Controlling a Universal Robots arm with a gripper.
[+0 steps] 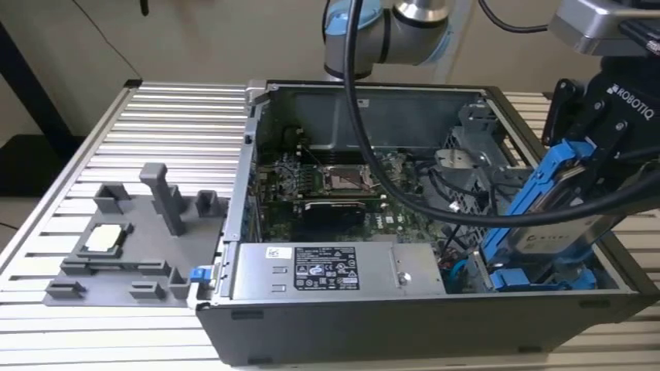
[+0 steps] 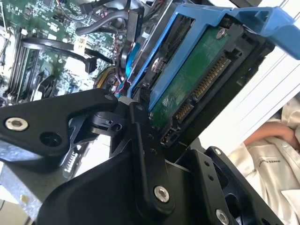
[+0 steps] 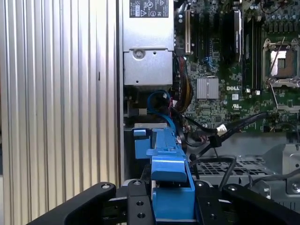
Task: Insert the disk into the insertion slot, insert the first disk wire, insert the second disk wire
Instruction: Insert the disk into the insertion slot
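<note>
Jaws clamped disk (image 1: 562, 232), tilted above insertion slot (image 1: 557, 282) at case (image 1: 309, 332) corner; we judged it stiff, weighty, shock-sensitive: grip blue frame sides, spare connectors.

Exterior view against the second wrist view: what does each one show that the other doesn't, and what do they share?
Exterior view: the whole computer case, the labelled grey power supply box inside it, and a grey fixture on the slatted table at the exterior view's left. Second wrist view: the green circuit board with its connector pins, and a person's pale sleeve. Both: the gripper shut on the disk in its blue carrier, plus the motherboard.
</note>
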